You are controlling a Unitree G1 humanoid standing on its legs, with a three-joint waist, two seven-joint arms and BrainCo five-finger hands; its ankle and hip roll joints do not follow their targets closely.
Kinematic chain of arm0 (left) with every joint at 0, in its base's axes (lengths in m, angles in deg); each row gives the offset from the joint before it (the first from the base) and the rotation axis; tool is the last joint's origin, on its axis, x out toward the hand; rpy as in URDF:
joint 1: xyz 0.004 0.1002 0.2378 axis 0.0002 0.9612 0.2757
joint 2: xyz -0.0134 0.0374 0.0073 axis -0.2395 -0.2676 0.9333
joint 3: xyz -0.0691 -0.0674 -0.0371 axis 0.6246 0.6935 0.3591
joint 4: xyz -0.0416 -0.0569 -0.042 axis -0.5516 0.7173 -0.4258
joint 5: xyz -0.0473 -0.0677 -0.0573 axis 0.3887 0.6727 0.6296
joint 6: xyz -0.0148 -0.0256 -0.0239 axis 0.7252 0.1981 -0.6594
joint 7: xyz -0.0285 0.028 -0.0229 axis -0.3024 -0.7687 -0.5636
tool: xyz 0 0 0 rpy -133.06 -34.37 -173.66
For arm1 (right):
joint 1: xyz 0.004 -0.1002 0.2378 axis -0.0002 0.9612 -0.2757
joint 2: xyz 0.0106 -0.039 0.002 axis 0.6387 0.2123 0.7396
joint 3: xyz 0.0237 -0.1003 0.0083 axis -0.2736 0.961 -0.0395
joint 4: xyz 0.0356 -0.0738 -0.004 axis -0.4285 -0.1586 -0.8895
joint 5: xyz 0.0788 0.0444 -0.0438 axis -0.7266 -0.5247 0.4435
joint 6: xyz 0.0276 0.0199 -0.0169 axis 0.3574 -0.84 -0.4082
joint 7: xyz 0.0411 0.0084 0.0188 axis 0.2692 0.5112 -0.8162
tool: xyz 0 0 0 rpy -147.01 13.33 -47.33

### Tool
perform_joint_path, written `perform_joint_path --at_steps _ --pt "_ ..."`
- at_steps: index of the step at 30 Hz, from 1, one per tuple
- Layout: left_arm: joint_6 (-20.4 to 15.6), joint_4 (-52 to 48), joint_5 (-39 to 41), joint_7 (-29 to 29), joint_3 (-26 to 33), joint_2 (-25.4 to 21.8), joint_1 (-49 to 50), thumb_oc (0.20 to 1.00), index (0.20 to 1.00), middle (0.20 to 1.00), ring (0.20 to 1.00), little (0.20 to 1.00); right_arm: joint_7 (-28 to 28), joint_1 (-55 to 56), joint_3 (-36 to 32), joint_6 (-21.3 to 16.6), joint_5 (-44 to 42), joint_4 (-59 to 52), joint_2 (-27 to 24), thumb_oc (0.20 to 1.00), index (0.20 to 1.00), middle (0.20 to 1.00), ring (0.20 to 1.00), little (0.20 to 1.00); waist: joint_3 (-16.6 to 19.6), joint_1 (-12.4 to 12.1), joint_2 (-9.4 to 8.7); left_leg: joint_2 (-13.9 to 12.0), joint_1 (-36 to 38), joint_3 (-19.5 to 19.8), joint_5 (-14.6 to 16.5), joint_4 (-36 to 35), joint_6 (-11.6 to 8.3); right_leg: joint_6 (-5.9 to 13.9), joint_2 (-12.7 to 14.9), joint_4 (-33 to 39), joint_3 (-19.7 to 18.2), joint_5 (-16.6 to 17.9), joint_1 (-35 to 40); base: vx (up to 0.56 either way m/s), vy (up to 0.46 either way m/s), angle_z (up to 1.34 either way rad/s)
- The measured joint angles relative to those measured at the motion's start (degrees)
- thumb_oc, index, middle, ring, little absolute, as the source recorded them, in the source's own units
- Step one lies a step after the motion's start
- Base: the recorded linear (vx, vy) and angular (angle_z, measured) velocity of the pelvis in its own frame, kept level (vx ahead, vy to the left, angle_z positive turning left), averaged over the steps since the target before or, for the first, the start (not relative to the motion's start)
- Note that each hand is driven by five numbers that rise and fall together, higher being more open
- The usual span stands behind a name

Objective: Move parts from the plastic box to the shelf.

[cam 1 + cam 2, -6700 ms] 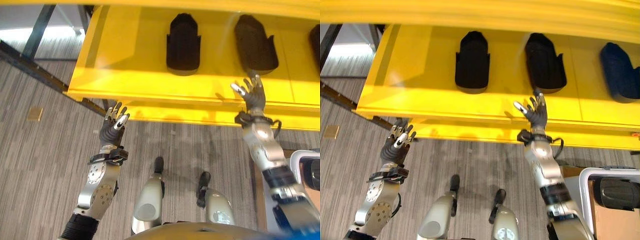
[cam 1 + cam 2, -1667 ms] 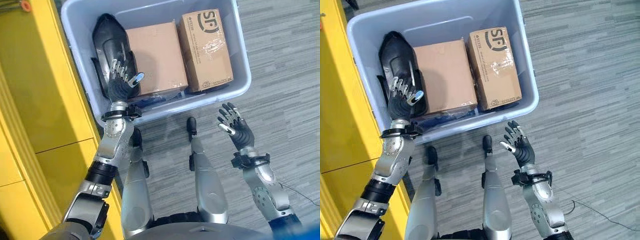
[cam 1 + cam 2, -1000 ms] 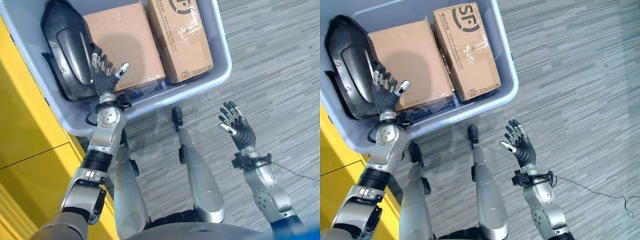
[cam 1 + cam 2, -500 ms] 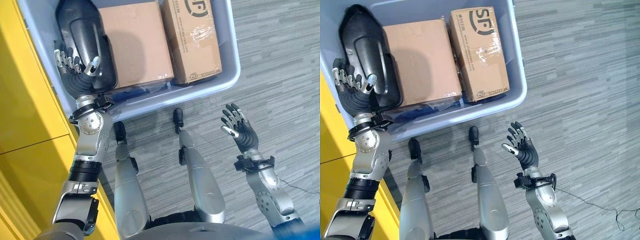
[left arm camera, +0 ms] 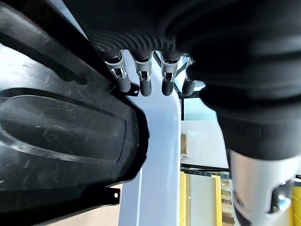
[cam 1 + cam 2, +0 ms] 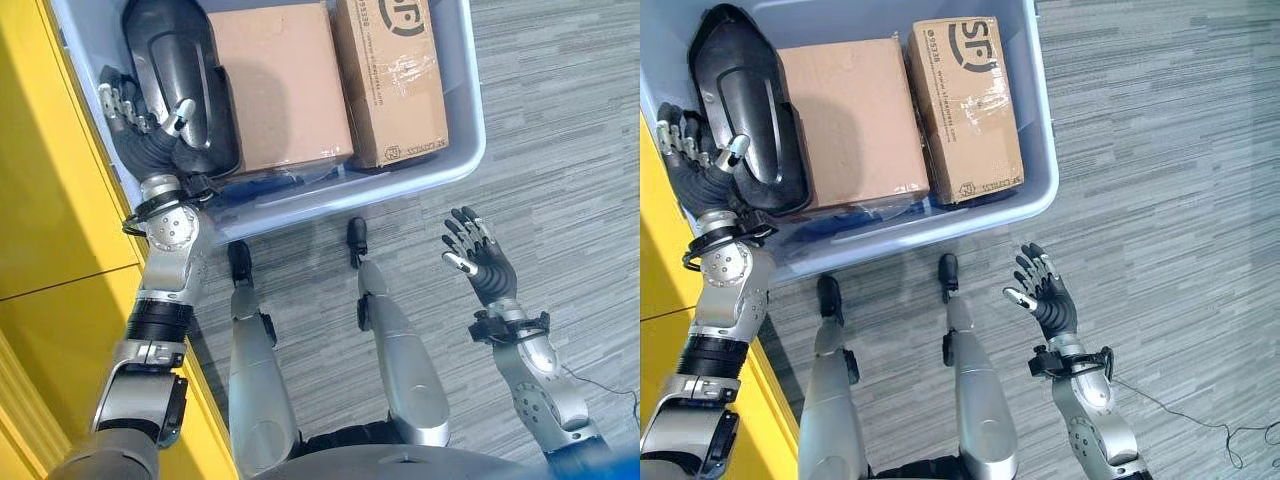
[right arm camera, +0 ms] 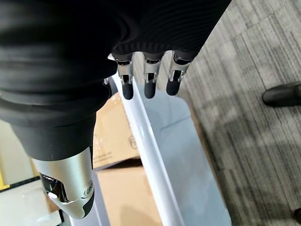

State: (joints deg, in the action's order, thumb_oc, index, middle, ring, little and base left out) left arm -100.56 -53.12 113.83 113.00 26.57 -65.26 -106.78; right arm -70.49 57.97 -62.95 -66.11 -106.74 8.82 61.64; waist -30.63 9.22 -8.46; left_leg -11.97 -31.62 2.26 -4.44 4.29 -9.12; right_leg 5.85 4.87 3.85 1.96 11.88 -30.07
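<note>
1. Inside the plastic box (image 6: 470,150), at its shelf-side wall, the left hand (image 6: 702,165) is reached in with fingers straight and spread. It holds nothing.
2. Below the left hand's thumb lies the black part (image 6: 745,110), a long moulded piece with a rounded far end. The thumb tip hovers above the part, clear of it; fingers are not curled round it.
3. In the left wrist view the fingers (image 5: 143,82) point along the box's pale wall, with the black part's glossy underside (image 5: 61,136) close beside them. Contact between the fingertips and the part cannot be told from there.
4. Beyond the part, further from the left hand, sits a plain cardboard carton (image 6: 855,110), touching or nearly touching the part's long side. Next to that, a second taped carton (image 6: 970,100) with print on top lies against the box's far side wall.
5. Under the cartons, at the box's near wall, some dark blue material (image 6: 290,180) shows; what it is cannot be told.
6. Behind the left arm stands the yellow shelf (image 6: 50,200), directly alongside the box.
7. The right hand (image 6: 485,270) is raised over the grey striped floor (image 6: 1180,170), well apart from the box, palm turned inward, fingers extended and slightly relaxed, empty.
8. In the right wrist view the right hand's fingers (image 7: 148,80) show straight, with the box's rim (image 7: 155,136) and the cartons past them.
</note>
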Motion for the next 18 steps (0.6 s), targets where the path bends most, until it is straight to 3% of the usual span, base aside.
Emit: perform_joint_path --at_steps 3,7,12,18 --pt "0.0 1.4 0.2 -0.5 -0.3 -1.5 -0.5 1.000 1.000 1.000 1.000 1.000 0.2 0.0 0.0 0.0 0.0 0.3 -0.4 1.000 1.000 1.000 1.000 1.000 0.0 0.6 -0.05 -0.3 -1.6 1.2 0.8 1.8 -0.16 -0.02 -0.3 0.2 0.8 0.0 -0.1 0.04 0.011 0.08" --pt "0.2 1.4 0.6 -1.4 -1.2 -2.3 -1.0 1.000 1.000 1.000 1.000 1.000 0.5 -0.1 0.3 0.0 0.0 1.0 -1.7 1.000 1.000 1.000 1.000 1.000 0.8 -0.7 -1.25 -0.7 -2.6 2.8 1.0 2.7 -0.49 -0.36 -0.7 0.2 2.1 -0.1 0.3 -0.01 0.025 0.12" --pt "2.2 1.5 -0.1 -3.7 -8.2 -8.0 -6.1 1.000 1.000 1.000 1.000 1.000 1.6 -1.2 0.6 0.0 0.2 1.7 -2.2 1.000 1.000 1.000 1.000 1.000 1.5 -1.2 -2.27 0.3 -6.3 6.9 0.9 4.5 -0.60 -0.37 -0.4 0.7 5.2 -0.2 0.3 0.01 0.060 0.31" --pt "2.6 3.1 -2.1 -4.1 -11.5 -10.0 -12.6 1.000 1.000 1.000 1.000 1.000 1.7 -1.3 2.5 0.0 2.2 3.1 -1.3 1.000 1.000 1.000 1.000 1.000 2.6 -1.0 -3.86 1.5 -9.9 8.2 1.1 6.1 -0.30 -0.04 0.2 1.2 6.7 0.1 -1.4 0.03 0.038 0.14"
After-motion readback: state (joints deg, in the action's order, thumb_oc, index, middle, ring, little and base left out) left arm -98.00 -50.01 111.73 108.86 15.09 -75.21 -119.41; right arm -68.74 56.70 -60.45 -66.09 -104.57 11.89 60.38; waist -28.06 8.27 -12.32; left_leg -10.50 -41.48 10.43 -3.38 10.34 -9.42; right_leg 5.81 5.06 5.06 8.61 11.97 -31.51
